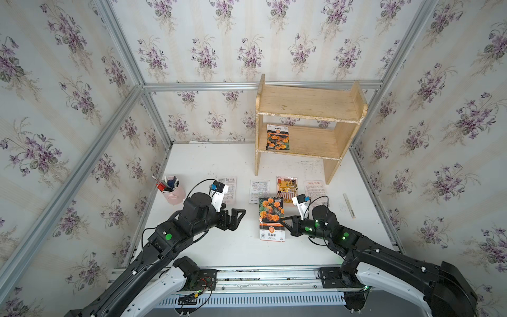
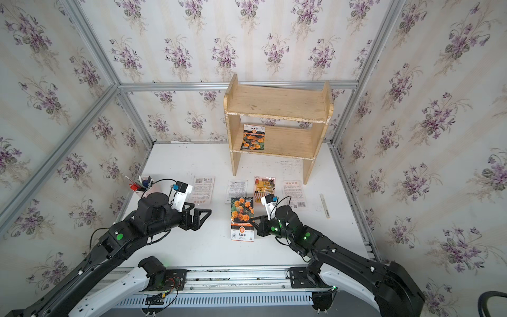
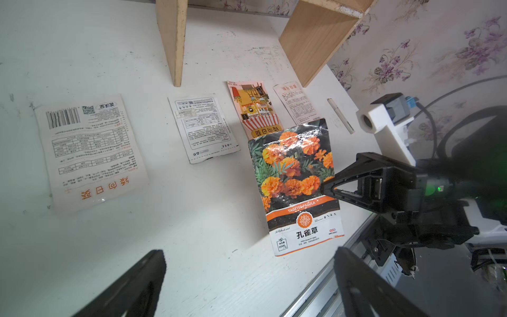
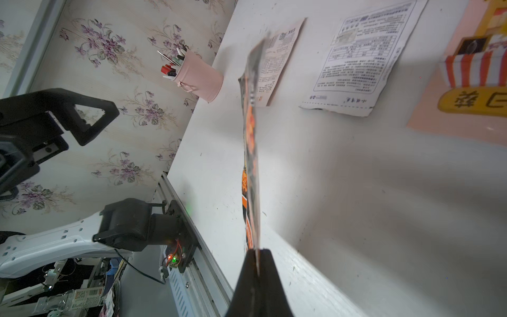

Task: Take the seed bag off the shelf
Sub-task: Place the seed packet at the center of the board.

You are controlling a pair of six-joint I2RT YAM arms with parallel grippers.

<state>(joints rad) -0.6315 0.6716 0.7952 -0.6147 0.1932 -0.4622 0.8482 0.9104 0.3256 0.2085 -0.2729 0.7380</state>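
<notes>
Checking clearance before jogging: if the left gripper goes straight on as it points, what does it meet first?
Probably the marigold seed bag pinched in the right gripper; the open left gripper points at its edge, height unclear.

We see the left arm (image 1: 192,216) and right arm (image 1: 397,260): black joints, white lower shells (image 1: 153,288), green lights (image 1: 168,236), black cables (image 1: 202,181), white camera mounts (image 1: 218,199), triangular black pincer fingers (image 1: 237,210).

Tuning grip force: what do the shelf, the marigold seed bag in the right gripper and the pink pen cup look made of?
Shelf: pale unfinished wood, maybe plywood; visible grain, chipped whitish edges.
Marigold seed bag in the right gripper: thin glossy printed film, probably plastic or foil laminate; glare streaks, creases.
Pink pen cup: smooth, matte; plastic or ceramic, cannot tell.
</notes>
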